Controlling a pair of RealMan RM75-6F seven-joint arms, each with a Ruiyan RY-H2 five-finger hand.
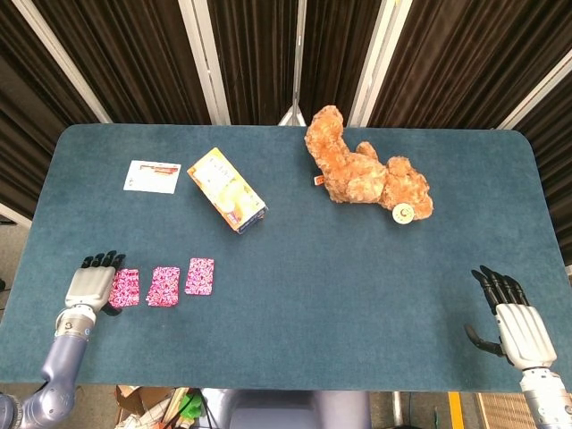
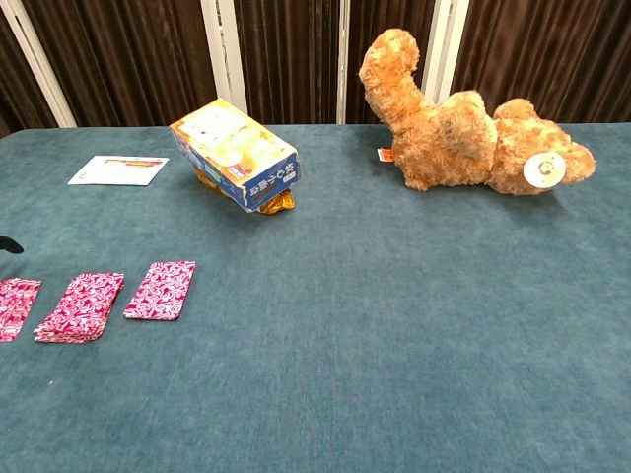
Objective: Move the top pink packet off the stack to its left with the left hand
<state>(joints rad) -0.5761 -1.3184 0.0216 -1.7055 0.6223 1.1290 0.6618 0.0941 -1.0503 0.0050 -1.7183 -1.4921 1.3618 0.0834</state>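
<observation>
Three pink patterned packet spots lie in a row at the front left of the table. The moved pink packet (image 1: 124, 288) (image 2: 15, 306) lies flat, leftmost. To its right is the stack (image 1: 164, 286) (image 2: 81, 305), then a single packet (image 1: 199, 276) (image 2: 161, 289). My left hand (image 1: 89, 288) sits just left of the moved packet with its fingers straight. In the chest view only a dark fingertip (image 2: 8, 243) shows, lifted clear above the packet. My right hand (image 1: 517, 323) hangs at the table's front right, fingers spread, holding nothing.
A blue and yellow box (image 1: 227, 189) lies tilted at mid left, with a white card (image 1: 152, 175) to its left. A brown teddy bear (image 1: 365, 172) lies at the back centre-right. Dark curtains stand behind the table (image 1: 357, 295).
</observation>
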